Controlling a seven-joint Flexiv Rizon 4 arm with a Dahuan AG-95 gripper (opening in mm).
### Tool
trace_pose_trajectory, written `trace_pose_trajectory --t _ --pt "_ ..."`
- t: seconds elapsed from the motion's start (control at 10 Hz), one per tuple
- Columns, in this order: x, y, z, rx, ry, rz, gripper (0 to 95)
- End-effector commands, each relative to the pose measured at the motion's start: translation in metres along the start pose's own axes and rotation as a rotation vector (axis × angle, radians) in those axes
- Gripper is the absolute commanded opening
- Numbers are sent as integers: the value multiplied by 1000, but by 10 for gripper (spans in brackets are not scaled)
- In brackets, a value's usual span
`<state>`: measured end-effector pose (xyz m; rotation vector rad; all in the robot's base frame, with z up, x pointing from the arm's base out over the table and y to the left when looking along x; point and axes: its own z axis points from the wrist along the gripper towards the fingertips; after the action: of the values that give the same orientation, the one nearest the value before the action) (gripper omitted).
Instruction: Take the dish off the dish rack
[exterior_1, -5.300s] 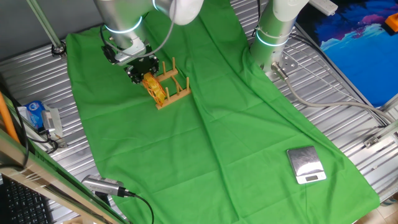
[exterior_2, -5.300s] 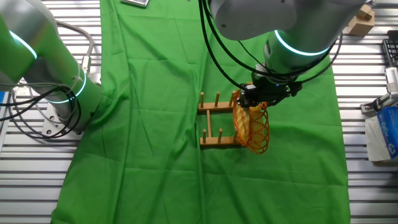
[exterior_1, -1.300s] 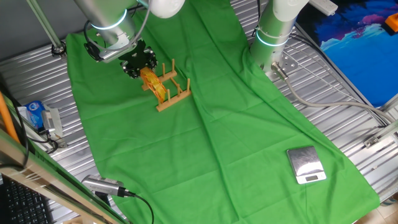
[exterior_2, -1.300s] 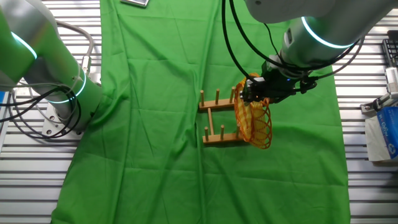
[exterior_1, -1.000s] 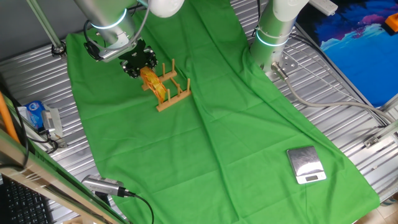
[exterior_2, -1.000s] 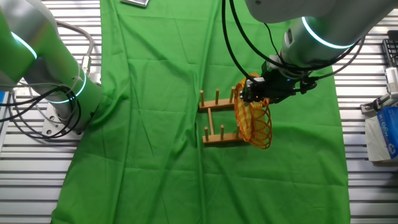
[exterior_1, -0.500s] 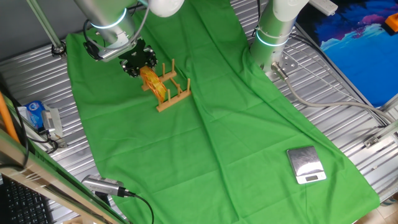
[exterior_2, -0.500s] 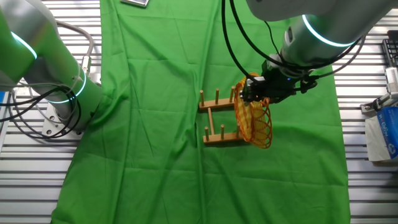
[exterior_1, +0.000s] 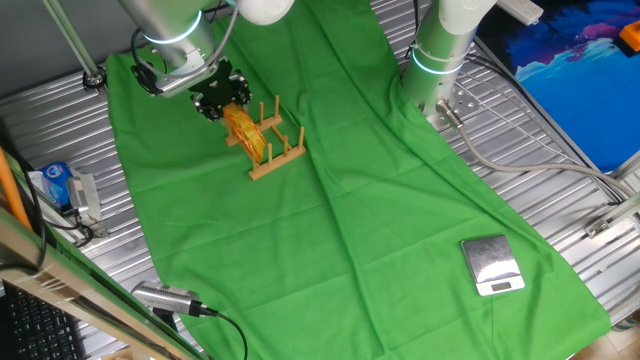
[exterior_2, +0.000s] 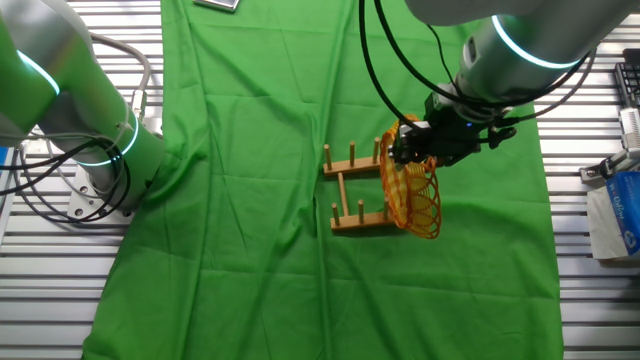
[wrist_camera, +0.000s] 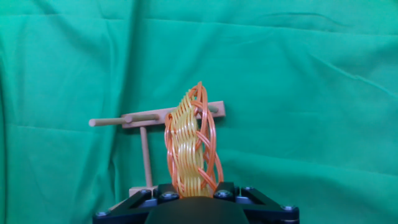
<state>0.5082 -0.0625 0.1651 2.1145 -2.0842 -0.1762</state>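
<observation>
While the gripper (exterior_2: 412, 143) pinches the rim of the dish (exterior_2: 415, 195), the woven oval stands on edge directly beyond the fingertips, running straight out from them in the hand view (wrist_camera: 189, 146). Just to the gripper's side sits the dish rack (exterior_2: 352, 190), its pegs upright on the green cloth (exterior_2: 250, 150); the dish's far edge is at the rack's end, whether touching or lifted I cannot tell. Well away from the gripper lies a silver scale (exterior_1: 492, 265).
</observation>
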Motion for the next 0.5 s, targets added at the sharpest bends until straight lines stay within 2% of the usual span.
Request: trace_pose_trajectory --t 0.1,0.5 --pt "2 0 -3 -3 7 0 380" --pt "6 0 -7 -5 9 6 380"
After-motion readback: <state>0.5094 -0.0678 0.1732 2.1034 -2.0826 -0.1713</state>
